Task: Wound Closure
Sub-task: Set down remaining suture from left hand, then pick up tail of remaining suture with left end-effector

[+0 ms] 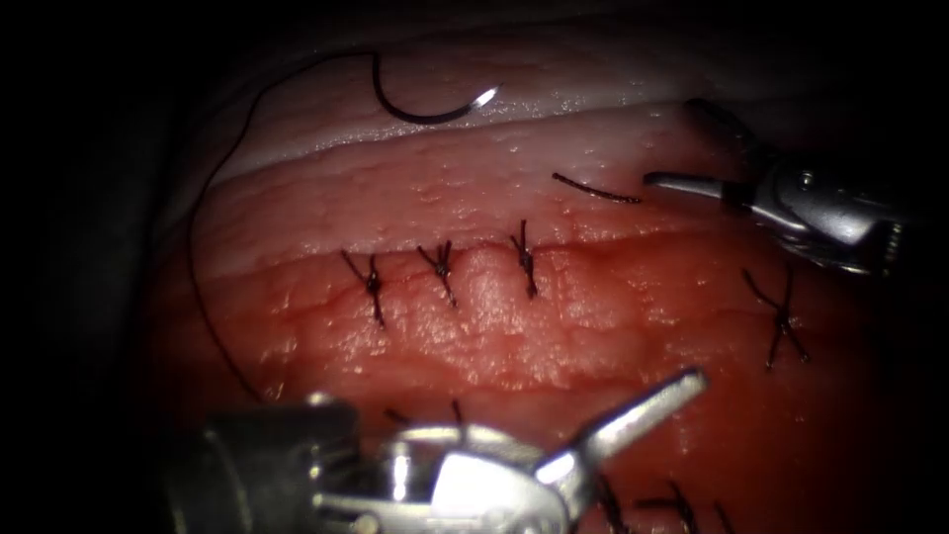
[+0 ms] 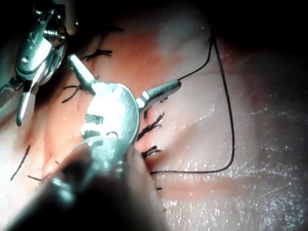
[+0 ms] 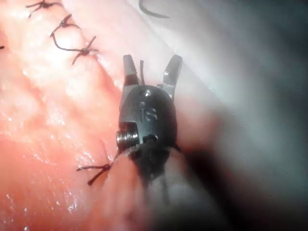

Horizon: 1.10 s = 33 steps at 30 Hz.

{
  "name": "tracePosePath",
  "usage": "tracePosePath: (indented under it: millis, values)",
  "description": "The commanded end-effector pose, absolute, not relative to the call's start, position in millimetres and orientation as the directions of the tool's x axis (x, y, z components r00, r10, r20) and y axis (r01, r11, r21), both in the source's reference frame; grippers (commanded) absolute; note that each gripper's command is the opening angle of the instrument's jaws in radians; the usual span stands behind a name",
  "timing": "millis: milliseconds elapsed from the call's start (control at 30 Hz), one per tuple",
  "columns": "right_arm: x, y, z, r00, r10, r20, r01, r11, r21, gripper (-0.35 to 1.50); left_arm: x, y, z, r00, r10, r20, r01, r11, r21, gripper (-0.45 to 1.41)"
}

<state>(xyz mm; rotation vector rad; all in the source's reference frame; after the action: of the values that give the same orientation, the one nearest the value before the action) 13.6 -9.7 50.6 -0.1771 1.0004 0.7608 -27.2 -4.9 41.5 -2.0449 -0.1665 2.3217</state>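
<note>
left tool: the left arm's needle driver point(image 1: 633, 410) sits low over the red tissue, its jaws spread wide in a v, gripping nothing.
right tool: the right arm's needle driver point(image 1: 682, 183) comes in at the far right; the right wrist view shows its jaws point(image 3: 151, 70) parted and empty, with a short cut end of thread point(image 1: 596, 189) lying loose just off its tip.
needle: the curved needle point(image 1: 432, 111) lies free on the pale upper tissue, well apart from both tools, not in the tissue, its bright tip pointing right.
thread: the thread point(image 1: 203, 213) runs from the needle's tail in a long slack arc down the left side of the field toward the left tool.
cut: three tied stitches point(image 1: 442, 267) sit in a row across the seam; a further knot point(image 1: 781, 321) sits at the right.
step in hand: judging from this, between stitches; neither tool holds needle or thread.
next move calls for: a reach up to the needle and a grip on its body, minding the slack loop.
surface: the tissue point(image 1: 494, 336) is wet, glistening, red fluid below the seam, paler fat above.
room: dark all round the lit patch; nothing of the bench can be made out.
</note>
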Motion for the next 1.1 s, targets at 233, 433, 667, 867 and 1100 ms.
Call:
tracePosePath:
  millis: [233, 433, 667, 867, 1100]
  values:
    - [15.3, -10.0, 51, 0.315, 0.474, -0.822, -0.591, 0.776, 0.221, 1.33, -22.9, -3.0, 46, -0.207, 0.137, -0.969, -0.038, -0.991, -0.132, 1.04]
    - [15.2, -9.9, 51, 0.375, 0.445, -0.813, -0.521, 0.826, 0.212, 1.35, -20.0, -0.3, 52, -0.253, 0.193, -0.948, -0.091, -0.98, -0.176, 0.79]
    - [14.6, -11.0, 51, 0.361, 0.382, -0.851, -0.442, 0.874, 0.205, 1.3, -20.5, 1.4, 58, -0.275, 0.258, -0.926, -0.159, -0.962, -0.221, 0.54]
    - [15.0, -11.8, 51, 0.343, 0.365, -0.865, -0.414, 0.886, 0.21, 1.21, -21.7, 0.8, 61, -0.263, 0.354, -0.898, -0.21, -0.929, -0.305, 0.1]
    - [15.1, -12.0, 51, 0.343, 0.363, -0.866, -0.416, 0.886, 0.206, 1.2, -22.0, 0.8, 61, -0.249, 0.379, -0.891, -0.207, -0.92, -0.333, -0.07]
